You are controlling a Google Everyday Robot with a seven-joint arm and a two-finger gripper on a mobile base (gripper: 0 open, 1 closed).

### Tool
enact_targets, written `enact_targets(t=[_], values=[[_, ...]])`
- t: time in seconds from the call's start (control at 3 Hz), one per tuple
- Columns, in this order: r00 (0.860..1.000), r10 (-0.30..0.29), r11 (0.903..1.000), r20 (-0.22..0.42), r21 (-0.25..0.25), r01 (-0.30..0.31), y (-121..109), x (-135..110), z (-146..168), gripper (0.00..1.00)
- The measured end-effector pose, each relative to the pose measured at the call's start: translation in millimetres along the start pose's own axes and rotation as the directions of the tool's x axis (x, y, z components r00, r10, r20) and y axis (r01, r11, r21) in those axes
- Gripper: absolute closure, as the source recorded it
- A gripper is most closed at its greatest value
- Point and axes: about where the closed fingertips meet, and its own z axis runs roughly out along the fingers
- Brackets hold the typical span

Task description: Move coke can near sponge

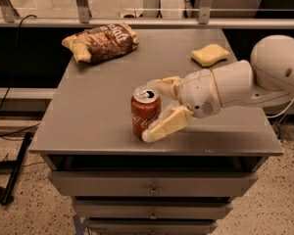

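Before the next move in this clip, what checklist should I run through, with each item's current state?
1. Coke can upright on the table: ok.
2. Gripper open at the can, one finger on each side: ok.
3. Can gripped: not ok, jaws not yet shut.
4. Sponge in view, at the table's far right: ok.
5. Chip bag off the can-to-sponge line, at far left: ok.

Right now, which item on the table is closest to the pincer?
The red coke can: the pincer flanks it at the table's front; sponge and chip bag lie farther back.
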Motion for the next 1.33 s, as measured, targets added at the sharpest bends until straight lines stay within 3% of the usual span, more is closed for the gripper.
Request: enact_targets(t=[0.33,0.67,1.0,1.33], values=[[0.999,0.025,0.9996,0.028,-0.012,-0.025,1.8,-2.9,8.9,0.41],[0.998,0.037,0.9991,0.058,0.018,-0.038,-3.6,-13.4,-3.7,0.65],[0.996,0.009,0.9940,0.083,0.108,-0.018,-16.1,-31.0,-45.4,0.88],[0.997,0.005,0.9944,0.083,0.105,-0.014,-15.6,-33.2,-43.9,1.00]])
